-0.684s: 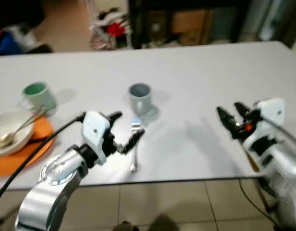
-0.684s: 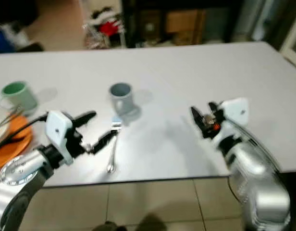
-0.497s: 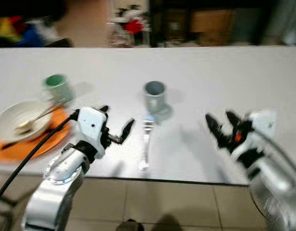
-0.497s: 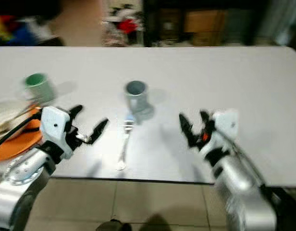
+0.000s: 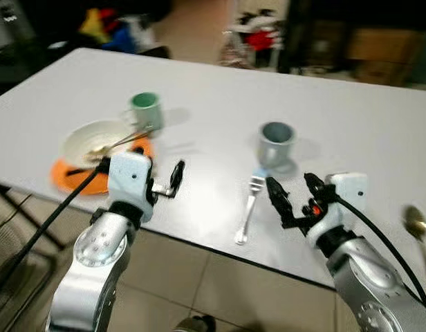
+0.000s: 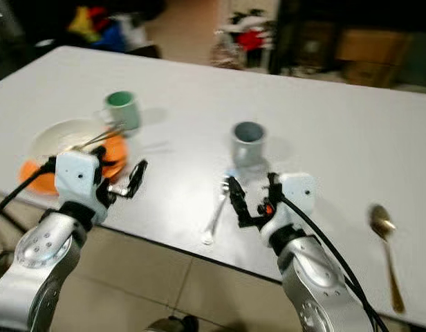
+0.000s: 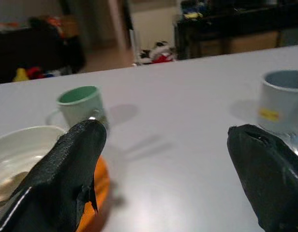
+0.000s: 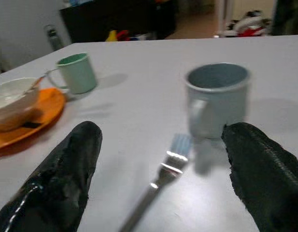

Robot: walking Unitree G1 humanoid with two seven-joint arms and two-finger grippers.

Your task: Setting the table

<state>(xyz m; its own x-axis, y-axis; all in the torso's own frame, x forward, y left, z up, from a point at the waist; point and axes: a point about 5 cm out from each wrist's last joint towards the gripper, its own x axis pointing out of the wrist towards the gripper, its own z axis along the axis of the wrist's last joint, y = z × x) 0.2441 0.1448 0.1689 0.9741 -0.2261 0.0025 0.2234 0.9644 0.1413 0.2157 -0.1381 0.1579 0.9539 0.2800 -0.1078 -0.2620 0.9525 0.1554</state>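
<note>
A silver fork (image 5: 247, 209) lies on the white table (image 5: 199, 90), just in front of a blue-grey mug (image 5: 276, 141). My right gripper (image 5: 292, 195) hovers open just right of the fork, and the fork (image 8: 161, 180) lies between its fingers (image 8: 62, 186) in the right wrist view. At the left, a white bowl (image 5: 95, 141) holding a spoon sits on an orange plate (image 5: 69, 176), with a green mug (image 5: 145, 109) behind it. My left gripper (image 5: 170, 181) is open and empty beside the plate, pointing across the table. A gold spoon (image 6: 384, 238) lies at the far right.
The table's near edge (image 5: 199, 243) runs under both arms, with tiled floor below. Dark furniture and red and white clutter (image 5: 258, 38) stand beyond the far edge. A black cable (image 5: 47, 225) trails from the left arm.
The camera has swung, shifting the whole scene right. My left gripper has moved off the fork toward the plate. My right gripper has come in beside the fork.
</note>
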